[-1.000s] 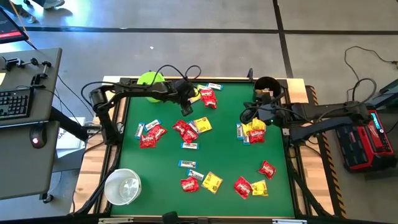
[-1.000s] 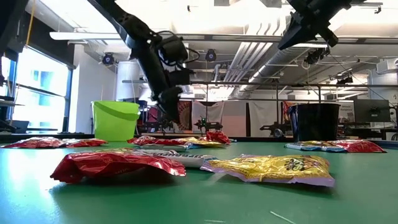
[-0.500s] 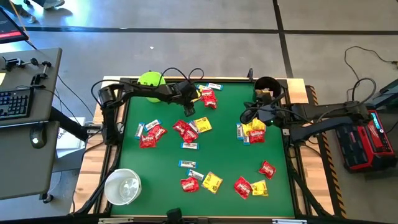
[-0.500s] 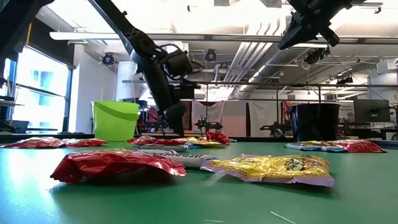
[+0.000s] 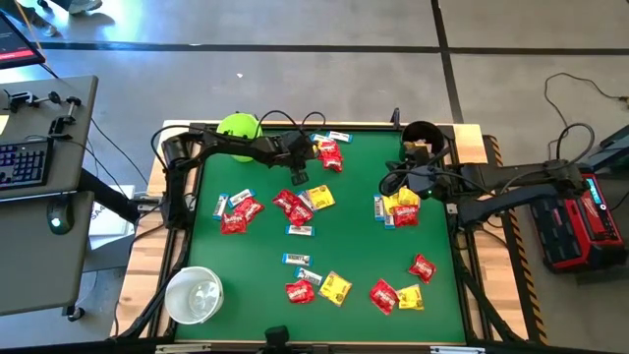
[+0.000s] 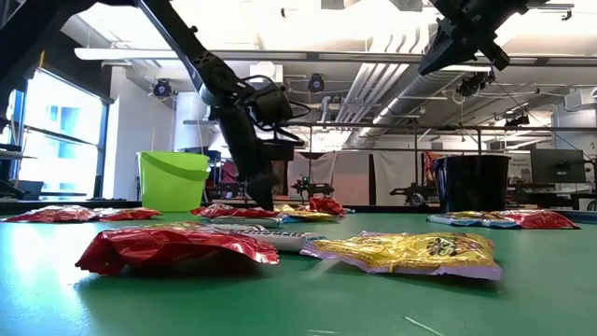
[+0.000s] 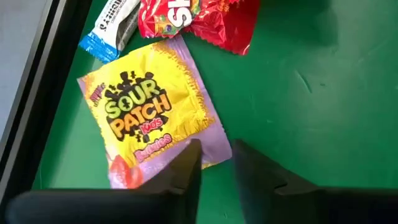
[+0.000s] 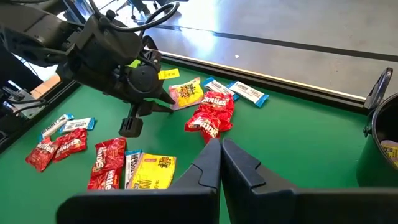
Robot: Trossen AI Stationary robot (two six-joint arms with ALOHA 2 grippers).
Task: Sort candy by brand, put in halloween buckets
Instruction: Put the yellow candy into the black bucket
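My left gripper [image 7: 214, 163] is down at the far-left part of the table [image 5: 354, 246], near the lime green bucket [image 5: 237, 126]. Fingers are a narrow gap apart, tips at the near edge of the yellow Sour Patch packet [image 7: 152, 115]. One finger overlaps the packet's lilac edge. I can't tell whether it's pinched yet.

Handling, as a judgement: the packet is light, a crinkly soft film with loose pieces inside. It won't hold shape and will sag from whichever edge I lift. The film looks glossy, so it's slippery. The flat crimped seam is the best hold: thin, stiff enough, nothing inside to crush. The puffed middle would be a worse grip, since the contents can shift out from between the pads.

Orientation: the packet lies flat, printed face up, roughly rectangular. In the wrist view its long axis runs diagonally, from the corner by the white-and-blue bar [image 7: 112, 28] down to the corner at my fingers. The lettering is tilted the other way. It touches a red packet [image 7: 199, 22] at its far end, and the bar sits just beside that corner, so a drag could disturb both.

My right gripper [image 8: 219, 163] is shut and empty, held above the table near the black bucket [image 5: 421, 135].
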